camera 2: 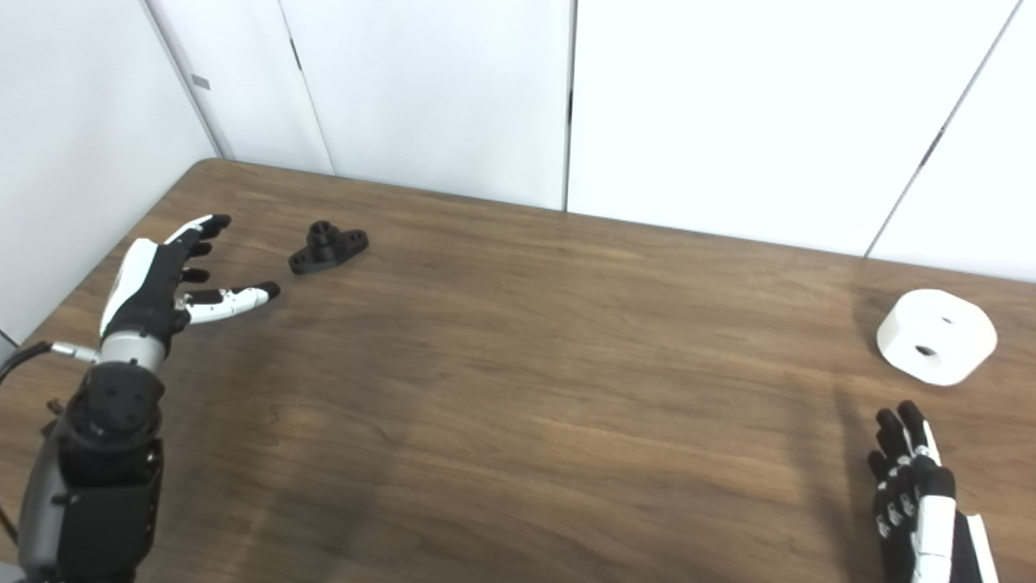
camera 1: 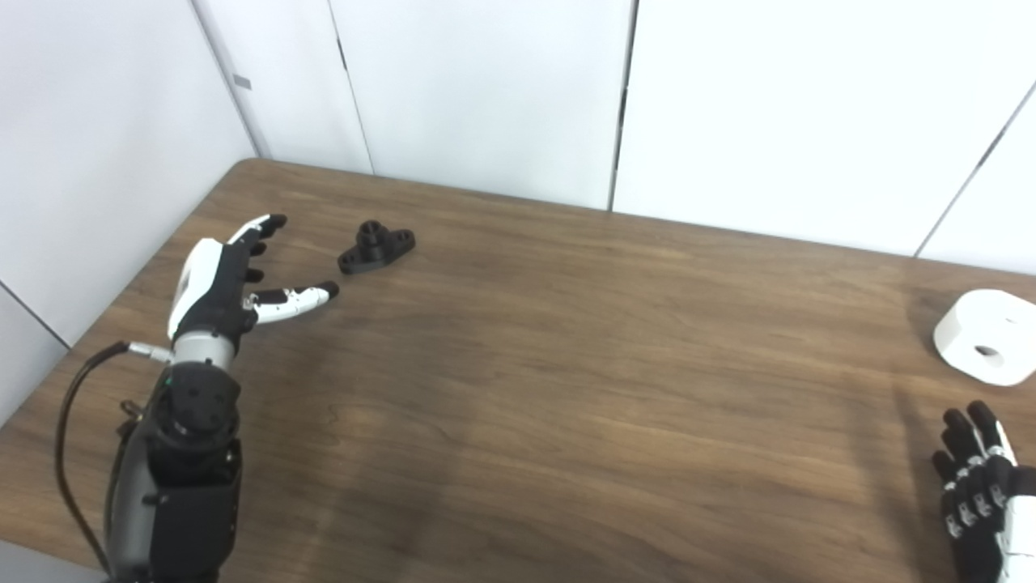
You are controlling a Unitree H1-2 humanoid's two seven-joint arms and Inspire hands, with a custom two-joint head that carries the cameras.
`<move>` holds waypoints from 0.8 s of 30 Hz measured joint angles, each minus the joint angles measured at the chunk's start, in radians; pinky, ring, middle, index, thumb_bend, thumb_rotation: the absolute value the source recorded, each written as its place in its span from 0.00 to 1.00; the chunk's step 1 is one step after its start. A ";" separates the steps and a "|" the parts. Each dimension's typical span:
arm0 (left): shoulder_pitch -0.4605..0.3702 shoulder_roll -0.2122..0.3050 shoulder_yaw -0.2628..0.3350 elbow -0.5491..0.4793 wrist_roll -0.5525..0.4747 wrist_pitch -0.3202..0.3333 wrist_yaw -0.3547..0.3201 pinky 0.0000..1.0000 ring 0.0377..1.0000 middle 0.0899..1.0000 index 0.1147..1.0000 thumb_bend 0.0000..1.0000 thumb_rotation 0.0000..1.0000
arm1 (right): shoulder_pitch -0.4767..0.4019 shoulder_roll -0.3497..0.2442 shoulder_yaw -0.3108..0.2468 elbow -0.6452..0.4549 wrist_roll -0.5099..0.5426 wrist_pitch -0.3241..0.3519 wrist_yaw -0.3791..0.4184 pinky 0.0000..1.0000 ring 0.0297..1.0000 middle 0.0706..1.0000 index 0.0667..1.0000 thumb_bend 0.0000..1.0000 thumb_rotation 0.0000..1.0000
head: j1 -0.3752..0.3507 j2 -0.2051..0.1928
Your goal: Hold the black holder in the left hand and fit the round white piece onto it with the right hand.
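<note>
A small black plastic holder (camera 1: pixel 376 246), a flat two-eared flange with a short round boss standing up from its middle, lies on the dark wood-grain bench (camera 1: pixel 550 372) towards the far left corner, while the round white plastic piece (camera 2: pixel 936 336), a thick puck with a small hole in its top face, sits well apart from it near the right edge. The left robot hand (camera 1: pixel 235 279) hovers just beside the holder, released and holding nothing, fingers (camera 1: pixel 267 227) spread and reaching forward, thumb stretched towards the part but not touching it; the black forearm rises from the lower left corner. The right robot hand (camera 2: pixel 914 486) waits low at the bottom right, near the white piece but short of it, empty, its fingers pointing up and loosely curled. Both parts look rigid and light, and probably smooth enough to slip; the holder would likely be best pinched across its flat ears, leaving the boss free, and the white piece gripped around its rim so that its hole stays clear. Neither part has yet been picked up, and white wall panels (camera 1: pixel 486 89) close off the scene behind
</note>
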 measured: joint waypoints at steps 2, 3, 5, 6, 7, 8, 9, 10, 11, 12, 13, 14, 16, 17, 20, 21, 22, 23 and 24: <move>-0.018 0.025 -0.034 0.045 0.012 0.000 -0.004 0.80 0.91 0.91 0.84 0.83 0.20 | 0.000 0.000 0.000 0.000 0.000 0.000 0.000 1.00 0.99 0.95 0.98 0.60 1.00 | -0.006 0.003; -0.027 0.034 -0.048 0.069 0.017 -0.003 0.005 0.81 0.92 0.92 0.83 0.84 0.18 | 0.000 0.000 0.000 0.000 -0.001 0.000 0.000 1.00 0.98 0.95 0.98 0.59 1.00 | -0.006 0.003; -0.043 0.044 -0.068 0.110 0.019 -0.013 0.034 0.82 0.94 0.93 0.82 0.86 0.17 | 0.000 0.000 0.000 -0.001 -0.001 0.000 0.000 1.00 0.98 0.95 0.98 0.59 1.00 | -0.006 0.005; -0.048 0.047 -0.079 0.133 0.019 -0.022 0.053 0.83 0.95 0.93 0.82 0.87 0.18 | 0.001 0.000 0.000 -0.001 -0.001 0.000 0.000 1.00 0.98 0.95 0.97 0.59 1.00 | -0.008 0.005; -0.054 0.051 -0.092 0.159 0.019 -0.027 0.069 0.83 0.95 0.93 0.82 0.87 0.19 | 0.001 0.000 0.000 -0.001 -0.001 0.000 0.000 1.00 0.98 0.95 0.97 0.59 1.00 | -0.009 0.005; -0.058 0.054 -0.106 0.180 0.020 -0.034 0.086 0.84 0.96 0.93 0.81 0.89 0.22 | 0.001 0.000 0.000 -0.001 -0.001 0.000 0.000 1.00 0.97 0.95 0.97 0.59 1.00 | -0.009 0.006; -0.061 0.059 -0.119 0.203 0.021 -0.044 0.099 0.86 0.96 0.93 0.81 0.89 0.23 | 0.001 0.000 -0.001 -0.001 -0.001 0.000 0.000 1.00 0.97 0.94 0.96 0.59 1.00 | -0.009 0.006; -0.062 0.066 -0.138 0.225 0.022 -0.056 0.112 0.88 0.97 0.93 0.81 0.90 0.25 | 0.001 0.000 0.000 -0.002 -0.002 0.000 0.000 1.00 0.97 0.94 0.96 0.59 1.00 | -0.009 0.006; -0.064 0.073 -0.154 0.248 0.022 -0.071 0.123 0.90 0.98 0.94 0.80 0.89 0.25 | 0.001 0.000 -0.001 -0.002 -0.002 0.000 0.000 1.00 0.97 0.94 0.95 0.58 1.00 | -0.009 0.006; -0.067 0.075 -0.161 0.263 0.022 -0.080 0.130 0.93 0.98 0.95 0.80 0.89 0.25 | 0.001 0.000 -0.001 -0.002 -0.002 0.000 0.000 1.00 0.97 0.93 0.95 0.58 1.00 | -0.011 0.006; -0.074 0.079 -0.168 0.286 0.020 -0.101 0.142 0.94 0.98 0.95 0.79 0.89 0.25 | 0.001 0.000 0.000 -0.002 -0.002 0.000 0.000 1.00 0.97 0.93 0.95 0.58 1.00 | -0.015 0.008; -0.083 0.084 -0.176 0.307 0.018 -0.110 0.151 0.96 0.99 0.95 0.79 0.90 0.26 | 0.001 0.000 0.000 -0.003 -0.002 0.000 0.000 1.00 0.97 0.93 0.95 0.57 1.00 | -0.017 0.009; -0.102 0.096 -0.191 0.367 0.013 -0.148 0.171 0.99 0.99 0.94 0.78 0.91 0.27 | 0.001 0.000 0.000 -0.004 -0.003 0.000 0.000 1.00 0.97 0.93 0.95 0.56 1.00 | -0.020 0.006; -0.110 0.101 -0.198 0.391 0.010 -0.164 0.176 1.00 0.99 0.94 0.77 0.91 0.27 | 0.001 0.001 0.000 -0.004 -0.003 0.000 0.000 1.00 0.97 0.93 0.95 0.56 1.00 | -0.020 0.006; -0.134 0.108 -0.206 0.442 0.002 -0.197 0.206 1.00 0.99 0.93 0.76 0.90 0.26 | 0.002 0.001 0.000 -0.007 -0.003 0.000 0.000 1.00 0.97 0.93 0.95 0.56 1.00 | -0.025 0.002; -0.139 0.109 -0.209 0.450 0.002 -0.206 0.209 1.00 0.99 0.93 0.76 0.90 0.25 | 0.003 0.001 0.000 -0.007 -0.003 0.000 0.000 1.00 0.97 0.93 0.95 0.56 1.00 | -0.028 0.000; -0.145 0.109 -0.213 0.456 0.001 -0.209 0.209 1.00 0.99 0.93 0.75 0.90 0.25 | 0.003 0.001 0.000 -0.007 -0.003 0.000 0.000 1.00 0.97 0.93 0.95 0.55 1.00 | -0.031 -0.002; -0.149 0.109 -0.216 0.456 0.001 -0.213 0.210 1.00 0.99 0.93 0.75 0.89 0.25 | 0.003 0.002 0.000 -0.007 -0.003 0.000 0.000 1.00 0.97 0.93 0.95 0.55 1.00 | -0.031 -0.005; -0.152 0.109 -0.221 0.458 0.001 -0.216 0.211 1.00 0.99 0.93 0.75 0.89 0.25 | 0.003 0.002 0.000 -0.007 -0.003 0.000 0.000 1.00 0.97 0.93 0.95 0.55 1.00 | -0.031 -0.005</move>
